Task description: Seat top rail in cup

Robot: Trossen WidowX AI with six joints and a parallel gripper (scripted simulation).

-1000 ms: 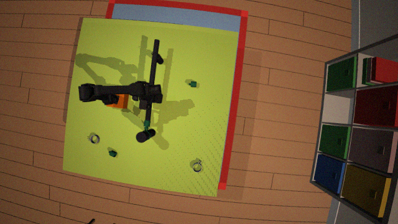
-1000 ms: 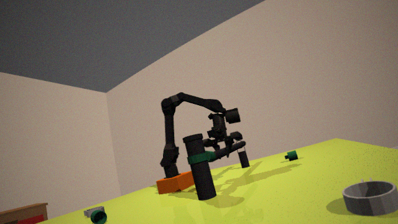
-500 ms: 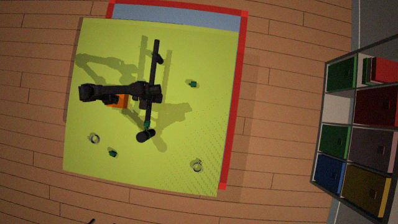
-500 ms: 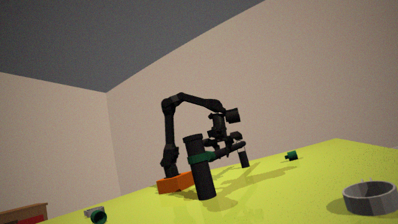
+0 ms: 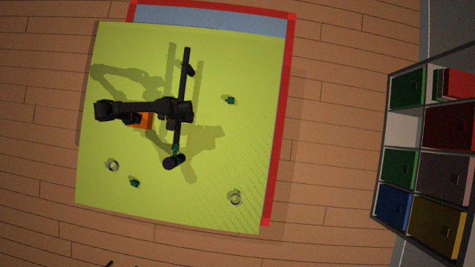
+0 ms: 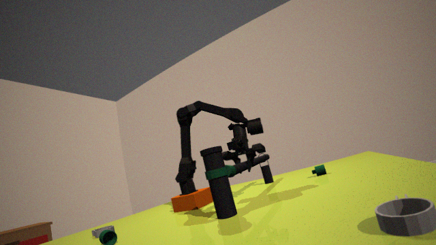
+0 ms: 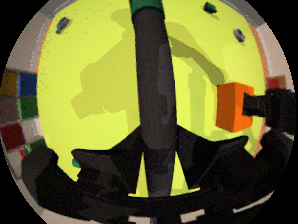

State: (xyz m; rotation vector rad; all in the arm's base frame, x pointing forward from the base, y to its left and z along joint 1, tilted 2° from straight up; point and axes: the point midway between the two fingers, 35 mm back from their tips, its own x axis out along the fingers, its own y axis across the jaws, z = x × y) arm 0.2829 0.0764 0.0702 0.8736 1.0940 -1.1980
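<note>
Wrist view: gripper [image 7: 158,163] clamped partway shut around the rail [image 7: 154,96] mid-length.
Rail end: meets green cup [image 6: 231,170] on big post [image 6: 218,184] (depth unclear).
Handling: stiff, smooth, likely slippery; mid-length hold suits.

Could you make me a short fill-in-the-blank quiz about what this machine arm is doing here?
1. The gripper is shut on the long dark ____.
2. The band around the big post is coloured ____.
3. The arm's base stands on a block coloured ____.

Missing words: rail; green; orange.
</note>
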